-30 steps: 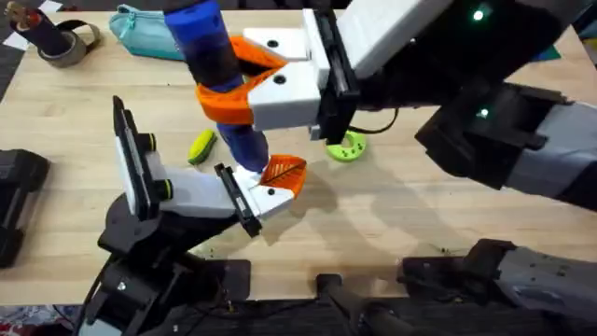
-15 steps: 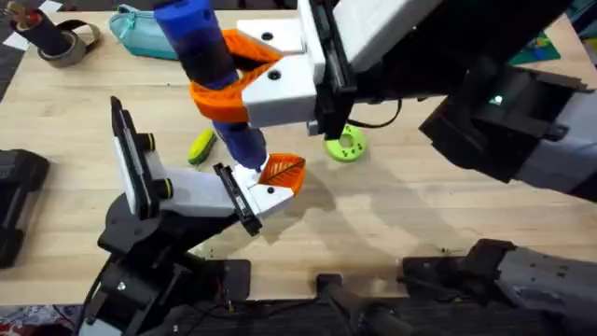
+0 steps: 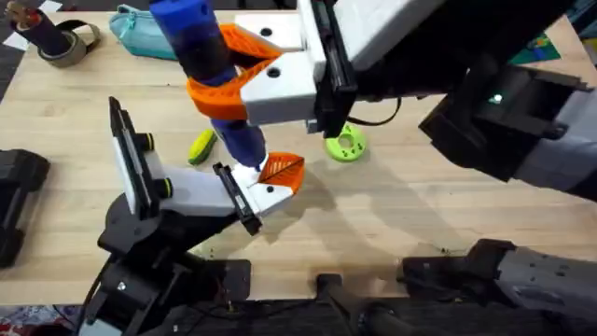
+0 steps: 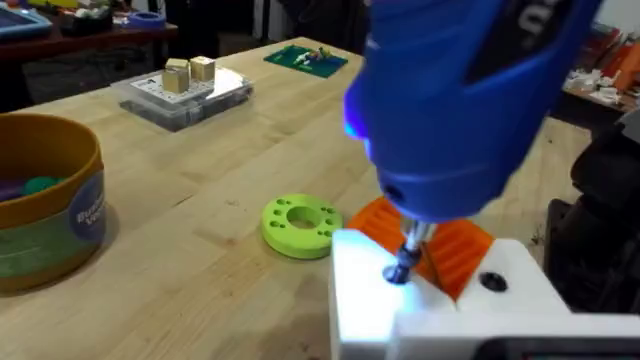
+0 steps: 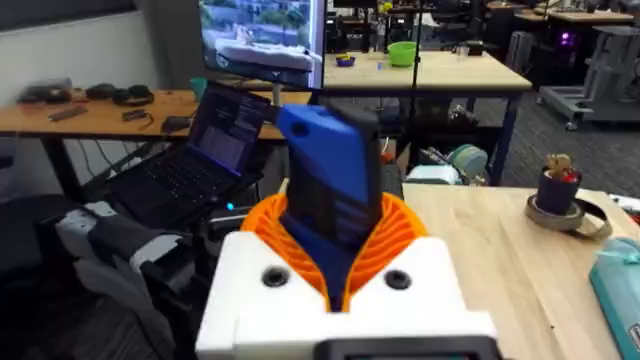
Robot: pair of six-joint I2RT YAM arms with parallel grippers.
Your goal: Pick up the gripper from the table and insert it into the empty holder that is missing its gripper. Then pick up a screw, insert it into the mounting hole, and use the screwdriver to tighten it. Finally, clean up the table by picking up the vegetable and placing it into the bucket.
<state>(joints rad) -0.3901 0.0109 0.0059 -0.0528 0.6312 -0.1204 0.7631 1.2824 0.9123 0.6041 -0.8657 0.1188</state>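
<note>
The right arm's white gripper (image 3: 224,79), its orange-padded jaws clamped on the thick bright-blue screwdriver (image 3: 210,70), holds the tool upright, tip down on the white-and-orange finger block (image 3: 272,182) seated in the narrow black holder rail (image 3: 238,199). A small yellow-green toy vegetable (image 3: 201,146) lies just beside it on the wooden counter (image 3: 392,210); the left arm's jaws are shut

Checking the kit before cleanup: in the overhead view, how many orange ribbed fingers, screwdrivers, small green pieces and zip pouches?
Orange ribbed plastic fingers: 4, two on the right gripper, two on the black-based arm
Blue cylindrical-handled screwdriver: 1
Small green pieces: 2, yellow-green oblong vegetable, bright-green round disc
Teal zip pouch: 1
Total: 8
</note>
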